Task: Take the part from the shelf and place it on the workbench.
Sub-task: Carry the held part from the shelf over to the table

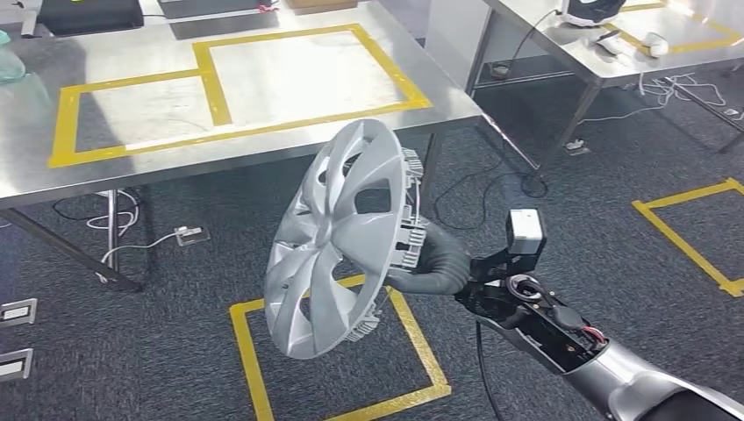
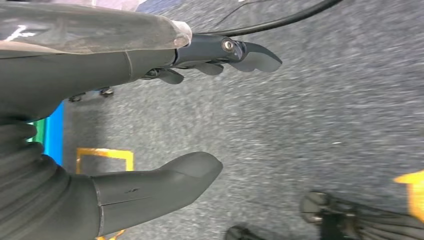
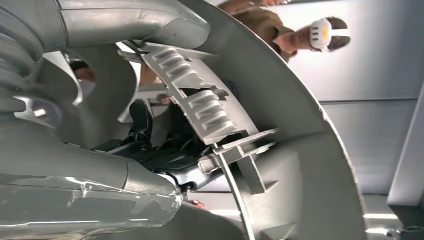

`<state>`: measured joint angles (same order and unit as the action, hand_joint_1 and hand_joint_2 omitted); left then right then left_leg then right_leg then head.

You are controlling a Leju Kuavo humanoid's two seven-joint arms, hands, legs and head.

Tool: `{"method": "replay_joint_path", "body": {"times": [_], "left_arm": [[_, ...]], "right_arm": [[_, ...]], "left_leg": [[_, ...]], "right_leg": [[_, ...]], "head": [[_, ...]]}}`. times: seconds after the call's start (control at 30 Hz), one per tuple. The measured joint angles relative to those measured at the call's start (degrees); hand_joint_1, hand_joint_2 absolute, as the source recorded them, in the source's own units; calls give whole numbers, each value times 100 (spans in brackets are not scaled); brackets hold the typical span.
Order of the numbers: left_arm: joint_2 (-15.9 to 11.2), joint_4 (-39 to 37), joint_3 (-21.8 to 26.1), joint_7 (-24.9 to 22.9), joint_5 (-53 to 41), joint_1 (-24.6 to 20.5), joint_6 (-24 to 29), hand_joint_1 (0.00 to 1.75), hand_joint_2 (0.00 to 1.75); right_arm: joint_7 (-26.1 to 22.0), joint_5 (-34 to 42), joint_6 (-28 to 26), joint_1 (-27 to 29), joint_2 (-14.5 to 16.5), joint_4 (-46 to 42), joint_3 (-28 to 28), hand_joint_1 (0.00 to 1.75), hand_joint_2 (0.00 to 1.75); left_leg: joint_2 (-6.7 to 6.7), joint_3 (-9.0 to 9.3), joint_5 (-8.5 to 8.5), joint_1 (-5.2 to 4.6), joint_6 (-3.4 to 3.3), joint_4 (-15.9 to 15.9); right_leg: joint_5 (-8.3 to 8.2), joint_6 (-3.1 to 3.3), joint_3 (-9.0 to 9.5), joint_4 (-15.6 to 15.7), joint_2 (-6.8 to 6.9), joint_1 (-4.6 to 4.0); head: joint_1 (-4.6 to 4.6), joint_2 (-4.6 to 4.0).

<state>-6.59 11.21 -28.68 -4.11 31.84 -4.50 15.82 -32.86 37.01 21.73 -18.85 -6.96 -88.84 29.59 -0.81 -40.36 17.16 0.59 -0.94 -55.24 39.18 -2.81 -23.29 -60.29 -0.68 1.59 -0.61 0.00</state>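
A silver wheel cover (image 1: 338, 237) with curved spokes hangs upright in the air in the head view, over a yellow taped floor square. My right hand (image 1: 430, 263) grips it from behind at its rim, and its fingers are mostly hidden by the cover. The right wrist view looks at the ribbed inner side of the wheel cover (image 3: 300, 135), with my right hand (image 3: 150, 160) hooked through it. The steel workbench (image 1: 289, 149) with yellow taped rectangles stands just beyond the cover. My left hand (image 2: 165, 120) hangs over grey carpet with thumb and fingers apart, holding nothing.
A second steel table (image 1: 614, 66) with small devices stands at the far right, cables trailing under it. Yellow tape marks squares on the carpet (image 1: 676, 232). A person wearing a headset (image 3: 300, 30) shows past the cover in the right wrist view.
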Motion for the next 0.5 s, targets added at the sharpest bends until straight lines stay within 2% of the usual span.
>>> {"method": "replay_joint_path", "body": {"times": [0.03, 0.07, 0.1, 0.13, 0.17, 0.23, 0.27, 0.3, 0.33, 0.43, 0.5], "left_arm": [[0, 0, -7, -1, 2, -9, -1, 0, 175], [0, 0, -13, -2, 5, -16, 0, 0, 175], [1, 1, -18, -3, 8, -21, 3, 0, 175], [2, 1, -25, -4, 8, -22, 7, 0, 175], [4, 1, -33, -4, 8, -19, 13, 0, 175], [23, 0, -46, -1, 7, -9, 18, 0, 175], [32, 0, -50, 3, 7, -6, 17, 0, 175], [37, 0, -53, 8, 7, -7, 15, 0, 175], [36, 0, -55, 12, 7, -13, 14, 0, 175], [27, 0, -58, 14, 14, -10, 13, 0, 175], [24, 0, -59, 13, 40, -6, 11, 0, 175]], "right_arm": [[0, -3, -2, -2, 1, -9, -1, 175, 175], [2, -9, -3, 1, 1, -13, 0, 175, 175], [5, -18, -3, 5, 1, -14, 2, 175, 175], [12, -27, -3, 8, 1, -14, 4, 175, 175], [18, -37, -2, 10, 1, -16, 5, 175, 175], [29, -57, -1, 11, -1, -22, 4, 175, 175], [32, -77, -1, 9, -2, -28, 4, 175, 175], [33, -105, -3, 8, -2, -35, 5, 175, 175], [34, -135, -4, 6, -2, -45, 8, 175, 175], [37, -208, -7, 0, -2, -73, 21, 175, 175], [40, -262, -7, 0, -2, -78, 43, 175, 175]], "left_leg": [[1, 45, 50, -20, -33, 0], [0, 97, 100, -43, -56, 0], [-3, 157, 150, -69, -75, -1], [-12, 226, 199, -95, -89, -1], [-23, 300, 244, -122, -100, -1], [-45, 416, 320, -169, -105, -6], [-55, 442, 342, -181, -98, -12], [-62, 450, 353, -185, -84, -13], [-68, 449, 377, -190, -72, -22], [-65, 463, 429, -176, -66, -24], [-64, 478, 428, -171, -40, -19]], "right_leg": [[164, 6, -282, -460, 8, -18], [247, 17, -552, -844, 10, -34], [207, 35, -754, -1056, 10, -51], [32, 65, -854, -1034, 10, -71], [-250, 111, -855, -797, 10, -93], [-855, 246, -724, -55, 8, -160], [-1038, 301, -670, 228, 9, -187], [-1127, 342, -643, 395, 9, -212], [-1130, 354, -635, 458, 8, -218], [-1105, 340, -602, 506, 2, -220], [-1097, 351, -590, 505, 0, -228]], "head": [[-38, 0], [-68, 0], [-94, 0], [-114, 0], [-134, 0], [-159, 0], [-160, 0], [-153, 0], [-143, 0], [-127, 0], [-103, 0]]}}
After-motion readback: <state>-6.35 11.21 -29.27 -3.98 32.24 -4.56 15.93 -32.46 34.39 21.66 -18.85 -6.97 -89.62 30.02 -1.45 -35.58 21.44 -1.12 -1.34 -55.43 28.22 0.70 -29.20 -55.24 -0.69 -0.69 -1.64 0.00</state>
